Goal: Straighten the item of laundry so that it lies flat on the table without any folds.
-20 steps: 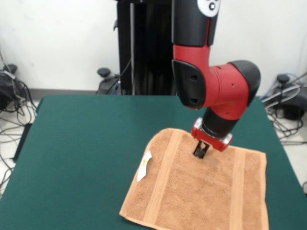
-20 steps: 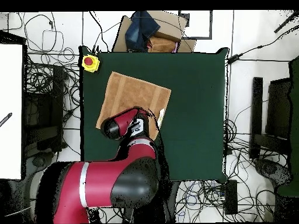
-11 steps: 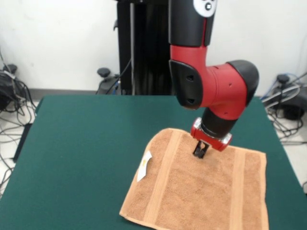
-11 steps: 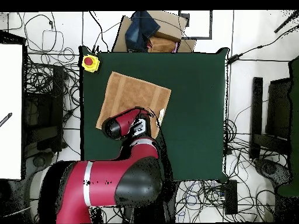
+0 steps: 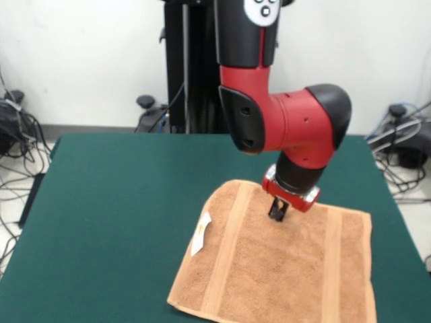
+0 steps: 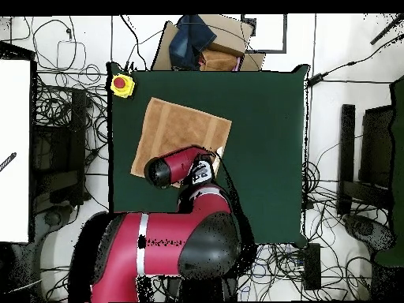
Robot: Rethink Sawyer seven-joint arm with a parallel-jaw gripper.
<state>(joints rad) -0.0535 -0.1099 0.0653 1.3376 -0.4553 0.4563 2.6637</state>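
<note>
The item of laundry [image 5: 269, 269], an orange-tan towel, lies spread on the green table [image 5: 121, 202] at the front right. It looks flat, with two woven bands and a white tag [image 5: 201, 232] on its left edge. My gripper [image 5: 277, 217] points down onto the towel's far part, between the bands. Its black fingers are pressed together with their tips in the fabric. In the overhead view the towel [image 6: 170, 126] shows at the table's upper left, and the red arm [image 6: 177, 167] covers its lower edge and hides the gripper.
A yellow box with a red button [image 6: 121, 84] sits on the table corner just beyond the towel. A cardboard box with dark cloth [image 6: 205, 43] stands off the table. The towel's near edge lies close to the table's front edge [image 5: 101, 316].
The arm has swung a little to the left in the front view. The gripper and the towel under it have shifted slightly the same way.
</note>
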